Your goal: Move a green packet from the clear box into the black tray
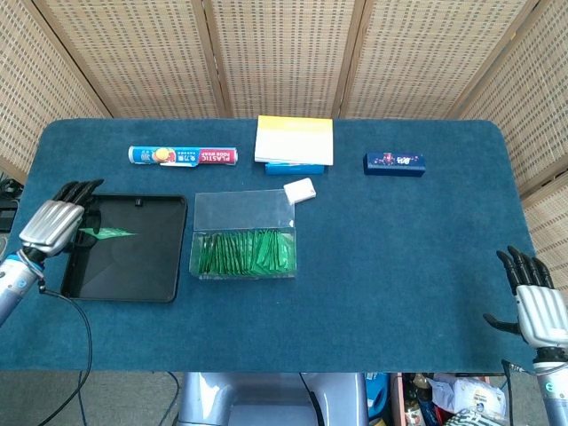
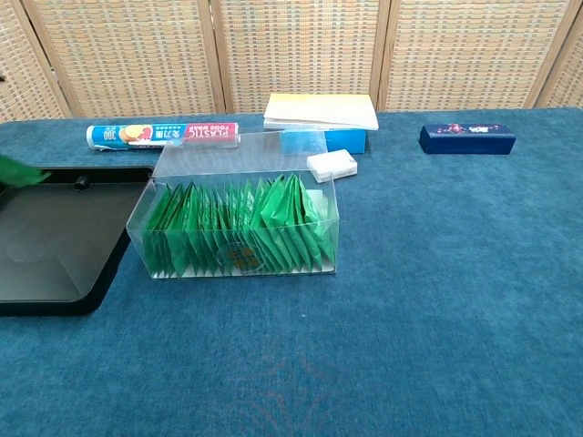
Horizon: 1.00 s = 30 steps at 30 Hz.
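The green packet [image 1: 105, 233] is held at its near end by the left hand [image 1: 53, 224], fingers curled over it, and projects from the fingertips out over the floor of the black tray [image 1: 151, 284]. Whether the packet is already touching the tray floor cannot be told. In the chest view only a green tip is seen at the frame's edge.

The step in hand is judged to be the release. It would be done well if the packet were lowered flat and close to the floor before the fingers are parted (a light foil sachet may flutter or slide if dropped from height), and kept well inside the raised rim.

The packet is thin, flat and tapered, with a glossy finish. The tray is shallow, rigid and smooth, with rounded corners. Beyond the fingertips, past the tray's far wall, the clear box [image 1: 243, 253] is seen, thin-walled and transparent, with many like packets standing on edge inside.

The right hand [image 1: 536, 303] is held apart at the table's other end, fingers spread, nothing in it.
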{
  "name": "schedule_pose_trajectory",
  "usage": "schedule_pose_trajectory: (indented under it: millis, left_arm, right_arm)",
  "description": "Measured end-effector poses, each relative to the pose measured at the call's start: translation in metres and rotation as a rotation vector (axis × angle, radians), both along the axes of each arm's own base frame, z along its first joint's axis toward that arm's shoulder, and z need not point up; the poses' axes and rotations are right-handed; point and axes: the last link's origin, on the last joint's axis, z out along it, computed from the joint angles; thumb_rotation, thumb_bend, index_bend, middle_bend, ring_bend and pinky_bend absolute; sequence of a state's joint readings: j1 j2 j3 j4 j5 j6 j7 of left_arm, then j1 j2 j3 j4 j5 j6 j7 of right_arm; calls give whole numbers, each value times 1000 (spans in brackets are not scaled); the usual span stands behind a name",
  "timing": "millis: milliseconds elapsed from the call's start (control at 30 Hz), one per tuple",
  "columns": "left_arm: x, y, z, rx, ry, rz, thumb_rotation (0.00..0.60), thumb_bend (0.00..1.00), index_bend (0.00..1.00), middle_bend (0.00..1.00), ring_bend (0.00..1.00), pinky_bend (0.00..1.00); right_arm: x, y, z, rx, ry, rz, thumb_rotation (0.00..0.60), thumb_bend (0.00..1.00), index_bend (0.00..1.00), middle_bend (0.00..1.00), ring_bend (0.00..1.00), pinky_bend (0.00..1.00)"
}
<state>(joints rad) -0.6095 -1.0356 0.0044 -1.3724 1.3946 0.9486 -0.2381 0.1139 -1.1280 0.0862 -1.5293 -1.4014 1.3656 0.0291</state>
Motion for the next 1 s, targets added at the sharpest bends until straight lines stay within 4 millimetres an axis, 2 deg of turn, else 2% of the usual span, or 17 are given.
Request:
schedule_pose_trajectory:
  millis: [33, 100, 200, 400, 600, 833, 1000]
  left_arm:
    - [-2, -1, 0, -2, 0, 13, 600, 321, 0, 0, 0, 0]
    - [-5, -2, 3, 9, -11, 37, 600, 242, 0, 0, 0, 0]
    - [-4, -5, 10, 45, -46, 45, 600, 189, 0, 0, 0, 0]
    - [-3, -22, 24, 134, -143, 50, 600, 172, 0, 0, 0, 0]
    - [-9, -45, 26, 188, -199, 72, 600, 171, 0, 0, 0, 0]
    - [-15, -85, 3, 307, -237, 80, 600, 164, 0, 0, 0, 0]
    - [-15, -102, -8, 337, -155, 64, 600, 162, 0, 0, 0, 0]
  right_arm:
    - [0, 0, 0, 1, 1, 1, 600, 0, 0, 0, 0, 0]
    - [1, 0, -1, 2, 2, 1, 600, 0, 0, 0, 0, 0]
    - [1, 1, 0, 0, 2, 3, 600, 0, 0, 0, 0, 0]
    - [2, 1, 0, -1, 1, 7, 600, 0, 0, 0, 0, 0]
    - [4, 2, 0, 0, 3, 18, 600, 0, 0, 0, 0, 0]
    - [8, 3, 1, -12, 11, 46, 600, 0, 0, 0, 0, 0]
    - [10, 3, 3, -55, 30, 90, 600, 0, 0, 0, 0, 0]
